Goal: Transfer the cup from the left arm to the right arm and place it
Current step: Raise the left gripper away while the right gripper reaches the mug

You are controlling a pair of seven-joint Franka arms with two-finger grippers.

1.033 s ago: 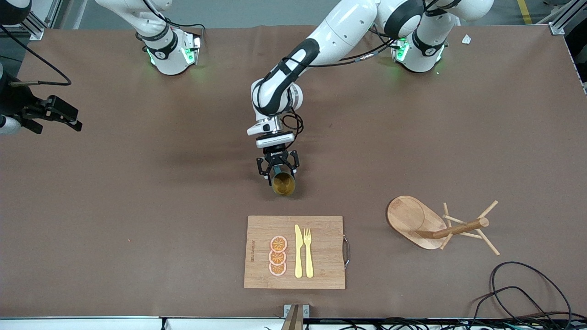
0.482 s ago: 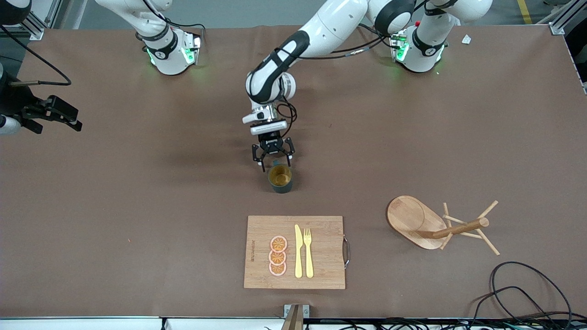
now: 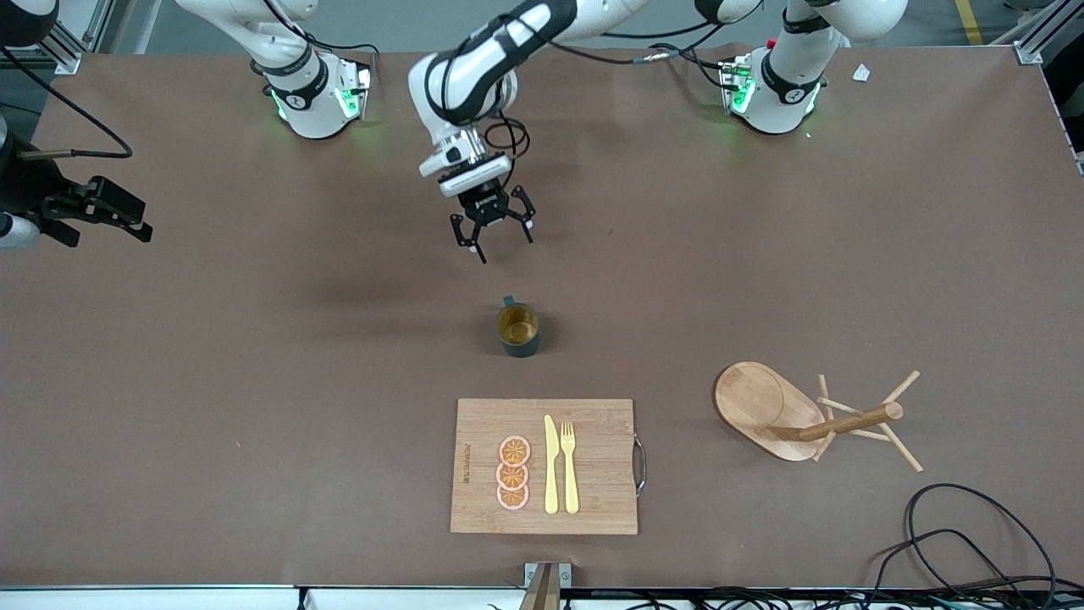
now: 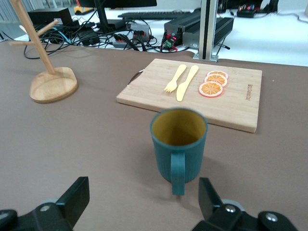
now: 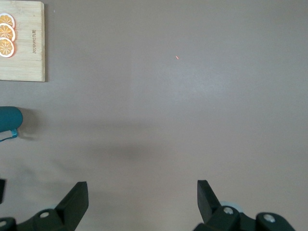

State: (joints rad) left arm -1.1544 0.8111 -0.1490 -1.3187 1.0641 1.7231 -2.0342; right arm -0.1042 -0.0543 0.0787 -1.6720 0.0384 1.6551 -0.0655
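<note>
I see the cup (image 3: 517,329) upright on the tabletop (image 3: 254,381). My left pincer (image 3: 493,227) hangs released above it. My right pincer (image 3: 102,216) waits, also released.

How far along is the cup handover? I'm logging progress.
Done: the cup stands upright on the table, released. In hand: left gripper, open and empty, hangs above the table. Left: right gripper, open, waits at its end and must take the cup.

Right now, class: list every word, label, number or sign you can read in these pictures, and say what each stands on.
Cutting board: a line of printed text along its edge toward the right arm's end; too small to read.
Cup: no text visible.
Peg rack: no text visible.
Nothing else is readable.
</note>
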